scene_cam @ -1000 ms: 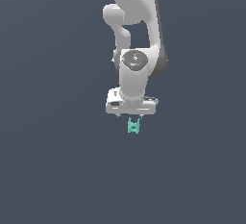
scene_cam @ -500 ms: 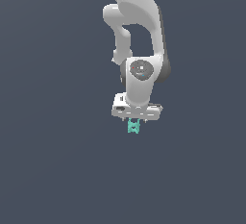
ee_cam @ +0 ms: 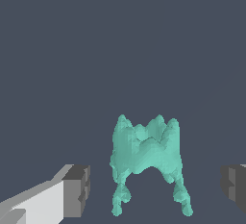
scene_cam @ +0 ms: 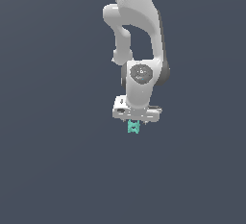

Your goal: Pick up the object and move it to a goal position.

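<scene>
The gripper (ee_cam: 153,187) stood wide open with nothing in its grasp: in the wrist view its two dark pads (ee_cam: 78,189) were set well apart, and the object (ee_cam: 146,158) sat in the gap between them, touching neither. The teal-green piece lay roughly midway between the pads, its body towards the camera's middle and two thin prongs trailing from it. In the exterior view the gripper (scene_cam: 135,120) hung pointing down at the end of the white arm (scene_cam: 139,45), with the object (scene_cam: 133,127) just beneath the hand, small and narrower than the hand itself. Around them was only the plain dark grey ground (scene_cam: 53,160). Whether the pads had come down level with the piece's body or stood a little above it could not be told with confidence from either view, since the flat render gave little sense of height.

The likely trouble from here lay in the closing. Though the piece was roughly centred, one pad could still meet it first and push or turn it. Its lumpy outline offered poor flat faces, so the pads could catch on a prong, and the piece might slip out during the lift towards the goal.
</scene>
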Robot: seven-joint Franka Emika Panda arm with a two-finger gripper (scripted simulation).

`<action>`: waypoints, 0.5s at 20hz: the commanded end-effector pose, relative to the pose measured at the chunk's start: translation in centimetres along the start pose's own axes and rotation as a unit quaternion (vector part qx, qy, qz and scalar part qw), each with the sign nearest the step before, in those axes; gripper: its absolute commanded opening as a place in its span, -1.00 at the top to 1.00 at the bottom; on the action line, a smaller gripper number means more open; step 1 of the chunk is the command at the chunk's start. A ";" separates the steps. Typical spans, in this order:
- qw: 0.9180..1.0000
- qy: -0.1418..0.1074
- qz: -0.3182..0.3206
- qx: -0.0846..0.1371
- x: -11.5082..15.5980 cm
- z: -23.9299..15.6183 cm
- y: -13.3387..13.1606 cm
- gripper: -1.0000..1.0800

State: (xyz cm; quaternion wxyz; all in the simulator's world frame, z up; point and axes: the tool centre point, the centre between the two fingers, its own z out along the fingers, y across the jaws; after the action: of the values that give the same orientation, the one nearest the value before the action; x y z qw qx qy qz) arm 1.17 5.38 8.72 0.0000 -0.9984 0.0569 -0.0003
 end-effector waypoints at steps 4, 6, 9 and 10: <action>1.000 0.000 0.001 0.000 -0.1 2.8 0.0 -0.92; 1.000 0.000 0.001 0.000 -0.1 3.4 0.0 -0.92; 1.000 0.000 0.001 0.000 0.0 3.8 0.0 -0.92; 1.000 0.000 0.001 0.000 0.0 3.8 0.0 -0.92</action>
State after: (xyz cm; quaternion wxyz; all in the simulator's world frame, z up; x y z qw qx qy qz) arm 1.09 5.40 4.96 -0.0002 -0.9983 0.0584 0.0009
